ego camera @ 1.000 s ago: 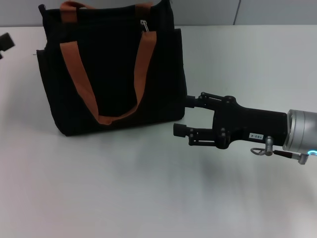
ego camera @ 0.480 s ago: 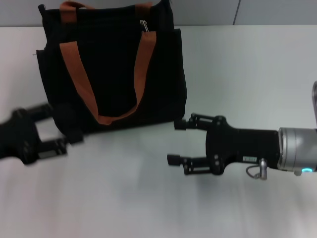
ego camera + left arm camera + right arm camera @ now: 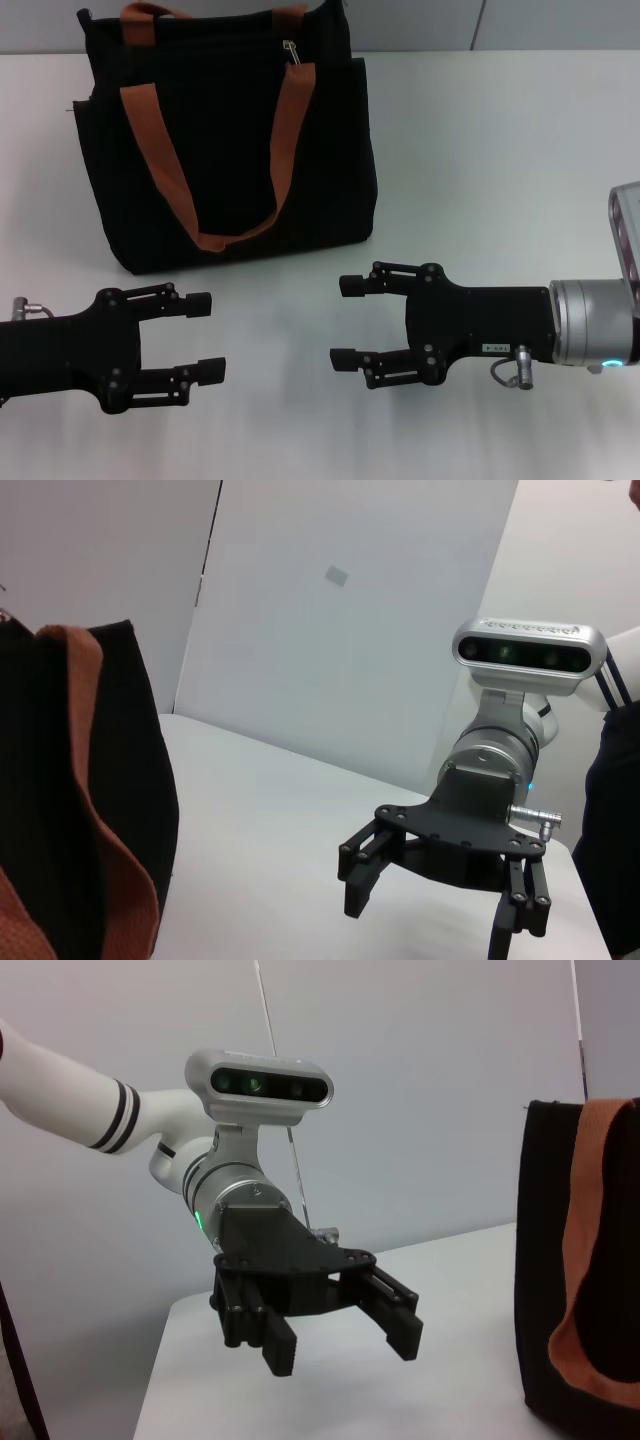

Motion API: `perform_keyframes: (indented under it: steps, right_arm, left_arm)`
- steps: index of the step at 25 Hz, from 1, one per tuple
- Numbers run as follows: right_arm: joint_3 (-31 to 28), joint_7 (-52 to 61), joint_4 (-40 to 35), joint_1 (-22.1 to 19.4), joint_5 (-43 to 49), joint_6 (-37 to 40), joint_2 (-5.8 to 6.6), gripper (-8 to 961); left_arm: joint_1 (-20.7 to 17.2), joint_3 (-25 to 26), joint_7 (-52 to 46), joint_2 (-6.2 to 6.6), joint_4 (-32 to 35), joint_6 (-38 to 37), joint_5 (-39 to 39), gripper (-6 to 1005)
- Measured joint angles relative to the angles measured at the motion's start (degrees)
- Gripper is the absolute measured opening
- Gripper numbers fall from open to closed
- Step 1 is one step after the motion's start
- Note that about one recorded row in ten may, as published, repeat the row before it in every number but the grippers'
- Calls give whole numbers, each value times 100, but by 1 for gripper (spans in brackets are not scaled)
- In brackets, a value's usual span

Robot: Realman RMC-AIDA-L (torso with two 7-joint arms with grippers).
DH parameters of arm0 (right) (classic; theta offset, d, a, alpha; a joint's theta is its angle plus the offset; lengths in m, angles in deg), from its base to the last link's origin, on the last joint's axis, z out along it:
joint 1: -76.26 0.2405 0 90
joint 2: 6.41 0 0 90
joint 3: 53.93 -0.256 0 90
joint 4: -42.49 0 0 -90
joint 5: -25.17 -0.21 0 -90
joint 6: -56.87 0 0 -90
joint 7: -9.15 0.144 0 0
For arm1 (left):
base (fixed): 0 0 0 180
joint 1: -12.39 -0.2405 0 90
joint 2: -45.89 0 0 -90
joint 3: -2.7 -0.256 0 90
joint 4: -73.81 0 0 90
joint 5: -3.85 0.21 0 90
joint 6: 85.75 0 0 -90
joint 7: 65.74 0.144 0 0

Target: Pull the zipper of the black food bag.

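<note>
While both arms hang low over the front of the table (image 3: 480,150), you hold nothing in either claw. Nearest you, the left gripper (image 3: 205,336) sits at the front left with its fingers spread apart and empty; the right gripper (image 3: 350,322) sits level with it at the front right, its fingers likewise spread and empty. The two face each other across a bare strip of tabletop, and each wrist view shows the opposite claw with its fingers parted: the right gripper (image 3: 440,905) from the left wrist, the left gripper (image 3: 340,1335) from the right wrist. Neither claw touches the bag.

Farther back, the black food bag (image 3: 230,150) stands upright at the rear left of the table, its orange handles (image 3: 160,160) draped down the front panel. The zipper pull (image 3: 291,50) shows as a small metal tab on the top edge, toward the bag's right end, just above the right strap.

Judge progress with caution. You cannot read from the head view whether the zipper line is closed or parted, so this layout fits two stages: claws approaching a zipper due to be drawn, or claws backed off from one drawn to that end. Confirm the state of the top seam before committing either arm.
</note>
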Motion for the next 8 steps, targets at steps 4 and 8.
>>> perform_keyframes:
  steps: [4,8]
  right_arm:
    - [9,-87,81,8,0,-16,-1,822]
    - [12,-131,109,8,0,-20,-5,822]
  left_arm:
    - [-3,-7,6,0,-8,5,17,768]
    - [-14,-16,8,1,-8,5,89,768]
